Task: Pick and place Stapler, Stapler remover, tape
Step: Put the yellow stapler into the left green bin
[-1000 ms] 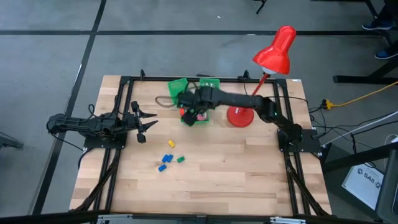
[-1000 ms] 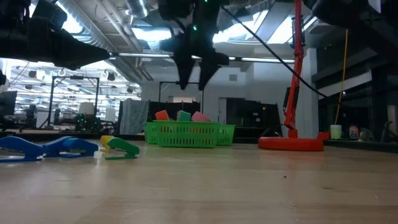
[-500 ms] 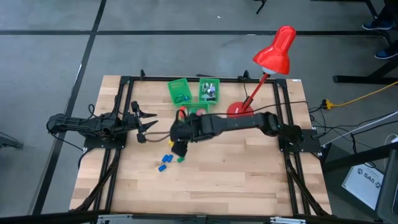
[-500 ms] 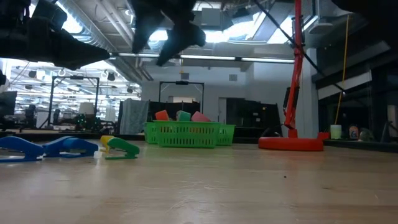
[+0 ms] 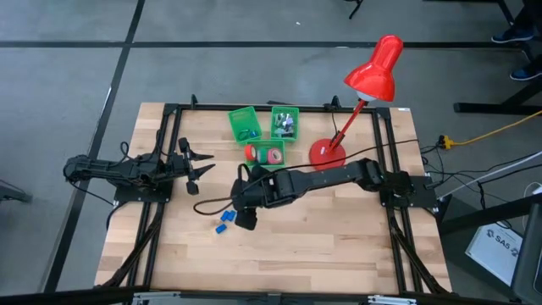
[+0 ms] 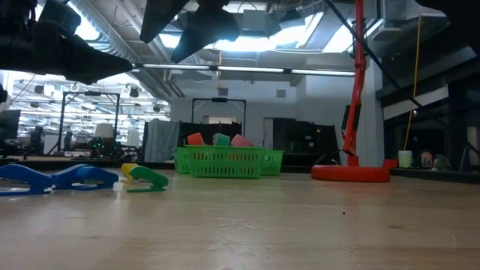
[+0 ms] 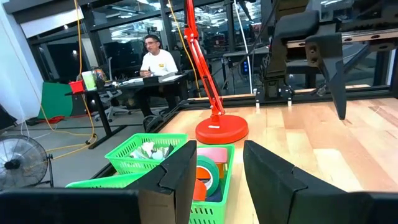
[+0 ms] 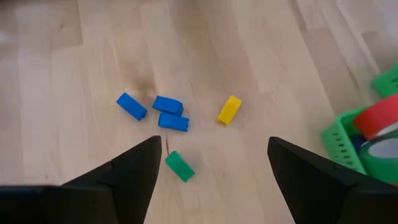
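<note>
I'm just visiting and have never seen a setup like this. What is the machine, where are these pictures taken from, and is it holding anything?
Two robot arms work at a wooden table. One picture looks down from above, one looks across at table height, and one sits on each wrist. The right gripper hangs open and empty over small blue, green and yellow blocks. The left gripper waits at the table's left edge, holding nothing. Green baskets stand at the back, one with tape rolls, beside a red lamp.

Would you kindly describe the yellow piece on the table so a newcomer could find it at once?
Start at the red desk lamp and the green plastic baskets at the wooden table's far edge, then look nearer, under the open right gripper. Among the small blocky pieces there, it is the only yellow one, beside three blue pieces and a green piece.
</note>
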`<action>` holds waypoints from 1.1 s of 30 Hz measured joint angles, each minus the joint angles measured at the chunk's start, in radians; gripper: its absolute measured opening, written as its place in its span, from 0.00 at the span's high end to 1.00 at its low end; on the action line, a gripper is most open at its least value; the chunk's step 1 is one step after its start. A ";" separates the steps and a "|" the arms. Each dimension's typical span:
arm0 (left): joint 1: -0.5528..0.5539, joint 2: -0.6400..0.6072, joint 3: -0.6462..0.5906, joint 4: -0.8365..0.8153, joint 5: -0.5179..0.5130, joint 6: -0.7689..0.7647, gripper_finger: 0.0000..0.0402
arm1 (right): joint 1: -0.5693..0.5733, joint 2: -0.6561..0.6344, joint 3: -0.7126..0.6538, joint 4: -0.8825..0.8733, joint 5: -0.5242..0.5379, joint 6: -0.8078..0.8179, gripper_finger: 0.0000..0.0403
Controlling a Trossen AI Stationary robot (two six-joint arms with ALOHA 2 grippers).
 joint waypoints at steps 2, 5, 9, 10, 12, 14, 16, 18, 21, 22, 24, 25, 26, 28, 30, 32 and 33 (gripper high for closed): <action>0.000 0.000 0.000 0.000 0.000 0.000 0.68 | 0.000 0.000 0.000 0.010 0.000 -0.013 0.25; 0.000 0.000 0.000 0.000 0.000 0.000 0.68 | -0.006 0.000 0.000 0.030 0.000 -0.012 0.25; 0.000 0.000 0.000 0.000 0.000 0.000 0.68 | -0.014 0.000 0.000 0.033 0.000 -0.015 0.25; 0.000 0.000 0.000 0.000 0.000 0.000 0.68 | -0.016 0.000 0.000 0.033 0.000 -0.027 0.25; 0.000 0.000 0.000 0.000 0.000 0.000 0.68 | -0.022 0.000 0.000 0.033 0.000 -0.041 0.25; 0.000 0.000 0.000 0.000 0.000 0.000 0.68 | -0.028 0.000 0.000 0.035 0.000 -0.043 0.25; 0.000 0.000 0.000 0.000 0.000 0.000 0.68 | -0.034 0.000 0.000 0.042 0.000 -0.043 0.25; 0.000 0.000 0.000 0.000 0.000 0.000 0.68 | -0.040 0.000 0.000 0.048 0.000 -0.035 0.25; 0.000 0.000 0.000 0.000 0.000 0.000 0.68 | -0.047 0.000 0.000 0.055 0.000 -0.032 0.25; 0.000 0.000 0.000 0.000 0.000 0.000 0.68 | -0.048 0.000 0.000 0.059 0.000 -0.032 0.25; 0.000 0.000 0.000 0.000 0.000 0.000 0.68 | -0.052 0.000 0.000 0.072 0.000 -0.030 0.25; 0.000 0.000 0.000 0.000 0.000 0.000 0.68 | -0.053 0.000 0.000 0.080 0.000 -0.023 0.25; 0.000 0.000 0.000 0.000 0.000 0.000 0.68 | -0.053 0.000 0.000 0.091 0.000 -0.009 0.25; 0.000 0.000 0.000 0.000 0.000 0.000 0.68 | -0.053 0.000 0.000 0.117 0.000 0.021 0.25; 0.000 0.000 0.000 0.000 0.000 0.000 0.68 | -0.053 0.000 0.000 0.141 0.000 0.024 0.25; 0.000 0.000 0.000 0.000 0.000 0.000 0.68 | -0.053 0.000 0.000 0.165 0.000 0.027 0.25; 0.000 0.000 0.000 0.000 0.000 0.000 0.68 | -0.053 0.000 0.000 0.178 0.000 0.037 0.25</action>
